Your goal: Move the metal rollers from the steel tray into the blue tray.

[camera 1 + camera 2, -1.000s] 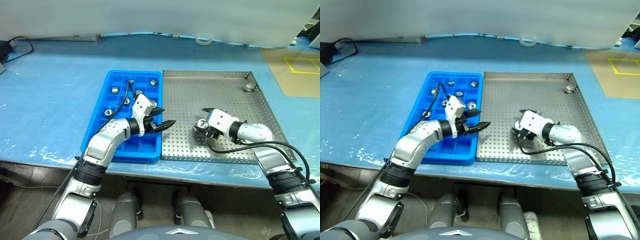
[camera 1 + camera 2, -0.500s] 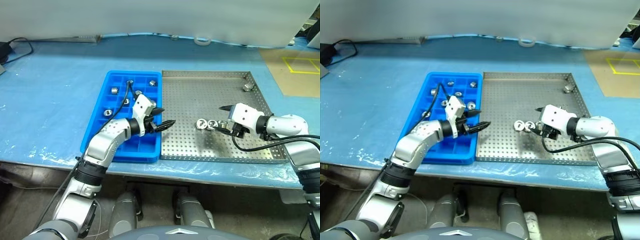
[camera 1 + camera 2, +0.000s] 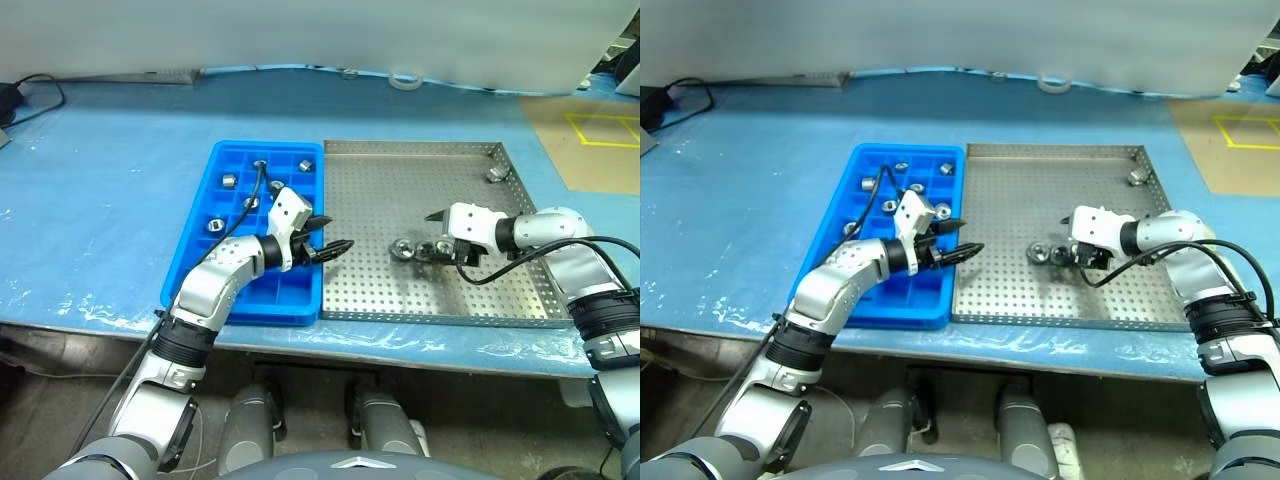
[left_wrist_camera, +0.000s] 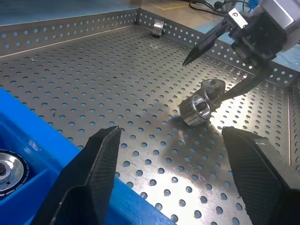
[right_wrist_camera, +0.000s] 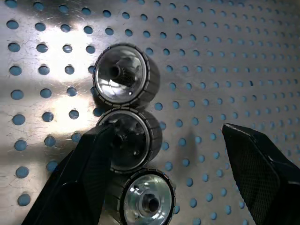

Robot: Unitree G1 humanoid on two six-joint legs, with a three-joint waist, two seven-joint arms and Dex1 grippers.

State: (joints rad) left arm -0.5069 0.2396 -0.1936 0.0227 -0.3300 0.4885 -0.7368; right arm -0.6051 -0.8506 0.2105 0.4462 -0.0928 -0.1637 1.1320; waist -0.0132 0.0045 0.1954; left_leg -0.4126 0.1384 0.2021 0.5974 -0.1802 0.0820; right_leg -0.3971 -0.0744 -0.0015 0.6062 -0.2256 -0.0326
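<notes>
Blue-covered bench, steel tray (image 3: 470, 310), right pincer (image 3: 431, 236) open, now at rollers (image 3: 404, 248), left pincer (image 3: 330, 234) open, unmoved

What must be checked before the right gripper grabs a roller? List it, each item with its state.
1. Right gripper open: ok.
2. Right gripper empty: ok.
3. Rollers within its reach: ok, a cluster of rollers lies by its fingers on the steel tray.
4. One roller set apart for a clean pinch: not ok, they touch.
5. Blue tray has free compartments: ok.
6. Left gripper clear of the cluster: ok, open at the blue tray's edge.
</notes>
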